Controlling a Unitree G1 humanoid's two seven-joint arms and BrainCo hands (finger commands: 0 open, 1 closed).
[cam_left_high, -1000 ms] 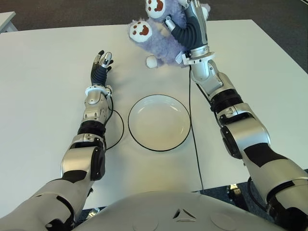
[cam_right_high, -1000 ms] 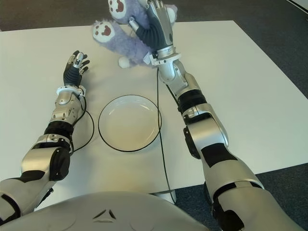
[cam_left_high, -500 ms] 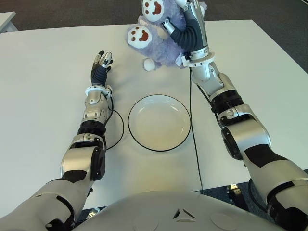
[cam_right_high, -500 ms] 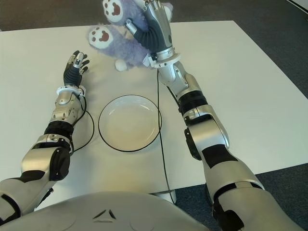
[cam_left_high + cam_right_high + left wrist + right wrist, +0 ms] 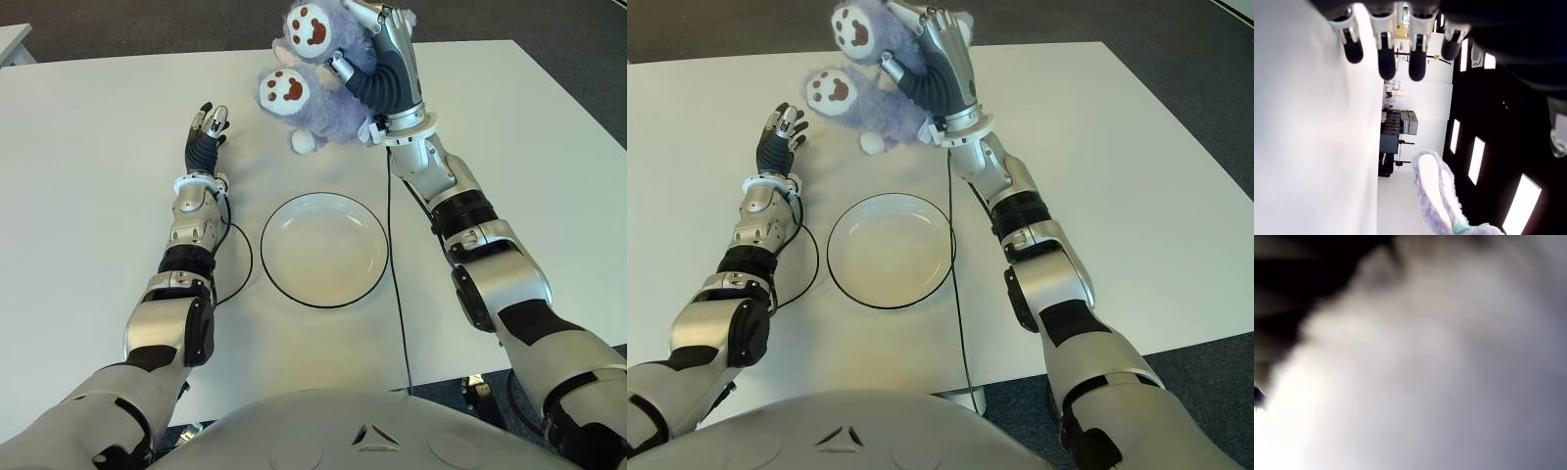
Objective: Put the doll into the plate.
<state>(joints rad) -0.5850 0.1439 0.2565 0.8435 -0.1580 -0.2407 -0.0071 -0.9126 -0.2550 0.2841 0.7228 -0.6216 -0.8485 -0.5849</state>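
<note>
A fluffy purple doll with white paw soles hangs in the air beyond the plate, its feet turned toward me. My right hand is shut on its body from the right side; fur fills the right wrist view. The white plate with a dark rim lies on the table in front of me, nearer than the doll and with nothing in it. My left hand shows left of the plate over the white table, fingers stretched out flat and holding nothing.
A thin black cable loops on the table between my left forearm and the plate. Another cable runs along the plate's right side to the front edge. Dark floor lies past the table's far edge.
My right hand has carried the doll a little nearer and leftward, toward the plate. The left hand has stayed still.
</note>
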